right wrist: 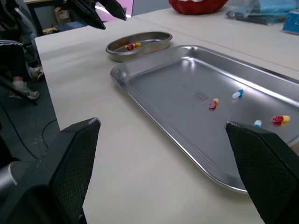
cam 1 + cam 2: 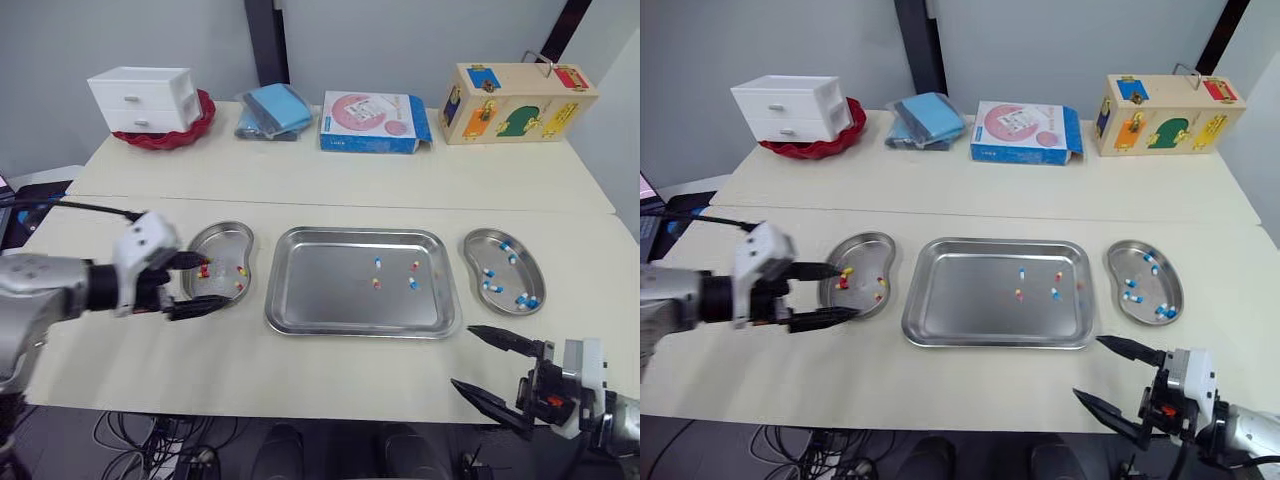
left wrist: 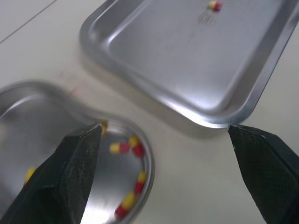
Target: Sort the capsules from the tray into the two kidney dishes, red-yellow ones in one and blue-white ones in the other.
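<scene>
A steel tray lies mid-table holding two red-yellow capsules and two blue-white capsules. The left kidney dish contains several red-yellow capsules. The right kidney dish contains several blue-white capsules. My left gripper hovers open over the left dish's near part, nothing between its fingers. My right gripper is open and empty near the table's front edge, in front of the tray's right corner; the tray's capsules show ahead of it in the right wrist view.
Along the back stand a white drawer unit on a red dish, a blue packet, a blue-pink box and a wooden latch box. A black cable runs at the far left. A seam crosses the table behind the dishes.
</scene>
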Tool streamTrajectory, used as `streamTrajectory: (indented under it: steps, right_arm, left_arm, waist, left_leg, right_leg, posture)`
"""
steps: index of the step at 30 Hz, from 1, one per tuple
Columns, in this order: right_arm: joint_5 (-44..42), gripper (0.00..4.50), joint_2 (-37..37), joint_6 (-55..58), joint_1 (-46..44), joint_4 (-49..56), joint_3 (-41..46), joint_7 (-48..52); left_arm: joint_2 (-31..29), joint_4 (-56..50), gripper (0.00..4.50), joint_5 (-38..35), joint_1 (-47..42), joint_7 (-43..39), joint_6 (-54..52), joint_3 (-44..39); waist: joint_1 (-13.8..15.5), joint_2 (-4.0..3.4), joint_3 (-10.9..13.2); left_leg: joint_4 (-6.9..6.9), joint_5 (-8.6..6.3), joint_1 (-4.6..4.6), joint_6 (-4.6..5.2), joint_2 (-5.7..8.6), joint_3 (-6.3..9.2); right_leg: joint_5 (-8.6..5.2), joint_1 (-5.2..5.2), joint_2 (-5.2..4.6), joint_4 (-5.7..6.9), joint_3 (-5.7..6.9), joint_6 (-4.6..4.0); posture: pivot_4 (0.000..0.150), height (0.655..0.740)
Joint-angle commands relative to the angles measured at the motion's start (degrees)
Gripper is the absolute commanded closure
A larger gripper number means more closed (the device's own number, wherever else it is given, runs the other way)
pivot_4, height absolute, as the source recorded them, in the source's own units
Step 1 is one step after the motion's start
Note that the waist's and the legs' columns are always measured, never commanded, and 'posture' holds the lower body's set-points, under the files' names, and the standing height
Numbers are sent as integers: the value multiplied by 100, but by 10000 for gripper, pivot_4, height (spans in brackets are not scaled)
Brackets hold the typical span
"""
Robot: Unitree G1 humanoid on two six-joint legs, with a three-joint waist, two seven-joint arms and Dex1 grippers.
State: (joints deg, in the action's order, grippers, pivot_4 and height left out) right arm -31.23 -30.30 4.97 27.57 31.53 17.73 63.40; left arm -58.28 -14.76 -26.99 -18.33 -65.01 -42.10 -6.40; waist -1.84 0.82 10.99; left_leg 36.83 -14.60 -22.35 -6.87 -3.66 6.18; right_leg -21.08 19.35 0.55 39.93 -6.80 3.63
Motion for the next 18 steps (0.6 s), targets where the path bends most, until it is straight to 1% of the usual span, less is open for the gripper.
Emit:
streamTrajectory:
  steps: [1, 4, 6, 8, 13, 18]
  right_arm:
    - [147, 0, 133, -402, -19, -35, -189, -123]
    - [207, 0, 273, -625, -12, -123, -285, -243]
    - [313, 0, 286, -706, 42, -166, -356, -319]
    - [349, 0, 304, -697, 83, -144, -396, -466]
    - [411, 0, 407, -762, 239, -24, -506, -792]
    - [514, 0, 531, -873, 423, 89, -613, -1094]
  left_arm:
    - [429, 163, 467, 260, -697, 28, 153, 845]
    - [936, 464, 467, 556, -1252, 11, 449, 1482]
    - [1392, 798, 467, 875, -1635, -20, 803, 2009]
    - [1798, 1237, 467, 1222, -1883, 65, 1182, 2354]
    - [2734, 2168, 467, 1656, -2347, 343, 1538, 2721]
    - [3378, 2877, 467, 1974, -2636, 363, 1966, 2941]
  waist:
    - [-4, 1, 0]
    - [-17, 0, 0]
    - [2, 0, 0]
    - [15, 1, -1]
    - [14, 1, -1]
    - [-3, -2, -3]
  left_leg:
    - [3, 0, -1, 0, -2, 2]
    - [3, 0, 0, 0, -3, 1]
    - [5, 0, -2, 0, -2, 2]
    - [11, 0, -2, 0, 2, 2]
    - [11, 0, -3, 0, 2, 6]
    - [10, 0, -4, 0, 3, 5]
  right_leg:
    - [0, 0, 3, 1, 1, -1]
    - [0, 1, 5, 3, -3, -1]
    - [0, 1, 5, 2, -2, -1]
    - [1, -2, 3, 2, -2, -1]
    - [1, -3, 4, 2, -1, 0]
    - [1, -2, 4, 2, -3, 0]
  posture:
    - [1500, 7400]
    - [1500, 7400]
    - [1500, 7400]
    - [1500, 7400]
    - [1500, 7400]
    - [1500, 7400]
